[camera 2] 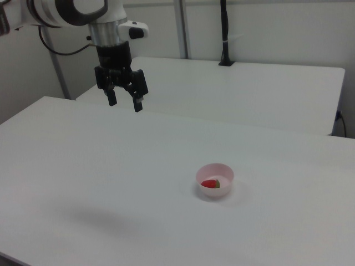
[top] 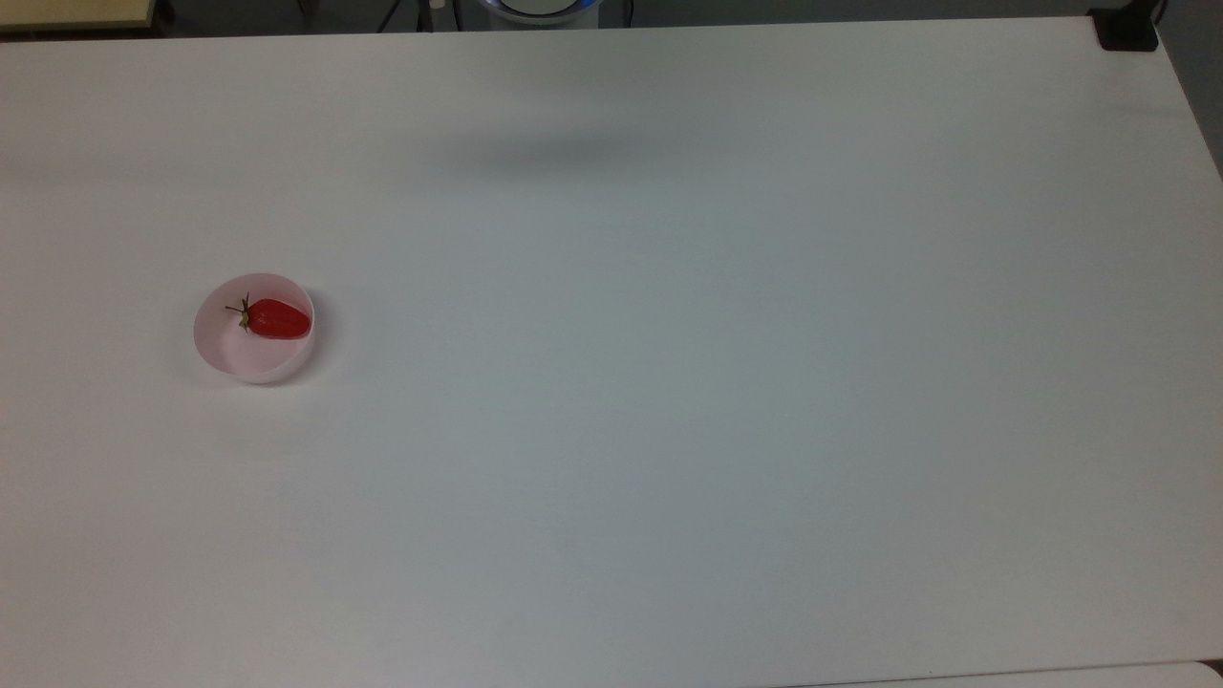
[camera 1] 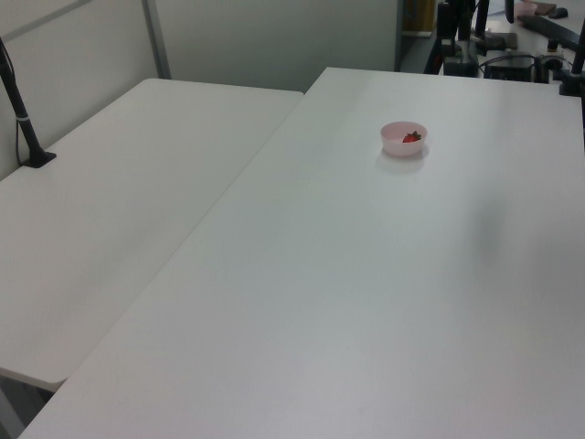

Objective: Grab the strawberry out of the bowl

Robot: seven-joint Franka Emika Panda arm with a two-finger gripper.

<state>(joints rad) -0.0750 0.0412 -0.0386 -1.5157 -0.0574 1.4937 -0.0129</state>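
A small pale pink bowl [top: 254, 329] stands on the white table at the top view's left, with a glossy red strawberry [top: 277, 319] lying inside it, its stem cap toward the top view's left. The bowl [camera 1: 403, 138] appears far back in the left view, the strawberry [camera 1: 411, 137] a red speck inside. In the right view the bowl [camera 2: 215, 180] sits right of centre with the strawberry [camera 2: 210, 183] in it. My gripper [camera 2: 125, 103] hangs open high above the table at the right view's upper left, well away from the bowl, nothing between its fingers.
The white table [top: 669, 382] stretches wide around the bowl. A second white table [camera 2: 249, 88] adjoins it, carrying a black clamped pole [camera 2: 224, 33]. A black mount [top: 1127, 29] sits at the top view's far right corner. The arm's shadow falls on the table.
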